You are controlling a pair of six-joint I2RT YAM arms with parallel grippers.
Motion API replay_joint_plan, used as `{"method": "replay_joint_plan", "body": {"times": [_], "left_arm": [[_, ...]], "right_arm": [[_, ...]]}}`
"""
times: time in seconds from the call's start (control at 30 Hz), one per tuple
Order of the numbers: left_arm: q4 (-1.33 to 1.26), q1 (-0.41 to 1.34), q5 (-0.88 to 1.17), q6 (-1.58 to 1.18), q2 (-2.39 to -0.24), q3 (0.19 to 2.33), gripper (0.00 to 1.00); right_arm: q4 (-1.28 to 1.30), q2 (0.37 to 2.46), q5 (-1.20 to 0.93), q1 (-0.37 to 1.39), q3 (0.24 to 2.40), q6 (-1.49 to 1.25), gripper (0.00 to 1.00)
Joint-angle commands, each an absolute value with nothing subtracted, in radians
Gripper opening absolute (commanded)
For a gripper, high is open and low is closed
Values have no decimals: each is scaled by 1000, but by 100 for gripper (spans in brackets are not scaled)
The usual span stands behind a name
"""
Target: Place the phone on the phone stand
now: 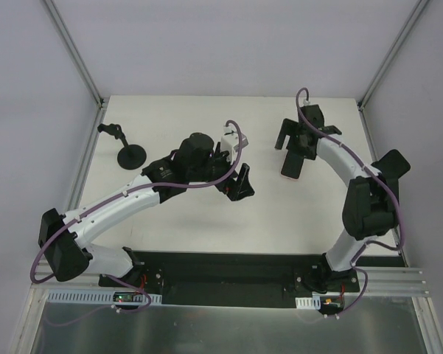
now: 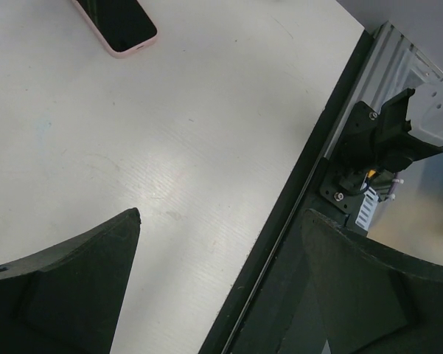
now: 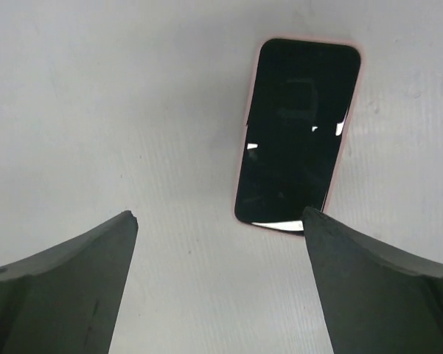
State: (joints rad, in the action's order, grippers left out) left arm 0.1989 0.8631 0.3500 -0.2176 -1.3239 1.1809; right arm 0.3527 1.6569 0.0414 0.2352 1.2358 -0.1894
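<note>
Flat rect. phone (image 3: 295, 133), pink case, glossy screen.

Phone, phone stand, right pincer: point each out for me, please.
phone (image 3: 296, 133), right wrist view, middle of its dark screen.
phone stand (image 1: 131, 156), top external view, its round base.
right pincer (image 3: 220, 215), right wrist view, midway between its fingertips.

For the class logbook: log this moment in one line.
phone: flat on table | right fingers: open near phone | left fingers: open | stand: empty
</note>
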Motion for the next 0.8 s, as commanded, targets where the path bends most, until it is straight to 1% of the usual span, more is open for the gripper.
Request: {"method": "replay_joint_plan", "body": {"times": [0.0,0.03,0.07,0.1,0.13,0.17,0.2,0.23,0.3,0.37,0.5,0.6,0.7,0.77], "left_arm": [[172,861,322,-212,-1292,1172,89],[170,859,322,-209,-1295,1172,89],[170,859,319,-209,-1299,1172,89],[170,859,328,-210,-1308,1173,89],[170,859,339,-216,-1310,1175,89],[172,859,369,-221,-1313,1180,89],[167,859,379,-227,-1318,1180,88],[166,859,386,-235,-1319,1181,88],[164,859,388,-238,-1319,1178,88],[166,859,385,-230,-1316,1178,88],[166,859,380,-230,-1318,1180,89],[166,859,406,-236,-1322,1184,89],[166,859,416,-230,-1322,1190,89],[166,858,411,-226,-1316,1190,89]], "right_arm": [[660,1860,153,229,1520,-169,97],[734,1914,166,227,1589,-185,96],[893,1971,191,226,1682,-199,96],[957,2079,195,224,1827,-216,96],[1015,2133,205,219,1914,-241,96],[1126,2182,163,213,1987,-267,96],[1175,2256,163,210,2097,-287,96],[1211,2278,176,209,2126,-304,96],[1207,2273,196,209,2117,-336,96],[1142,2247,189,206,2039,-350,96],[1132,2227,198,187,1993,-374,96],[1118,2230,135,158,1959,-365,96],[1101,2232,143,147,1945,-353,96],[1086,2241,97,140,1951,-330,96]]}}
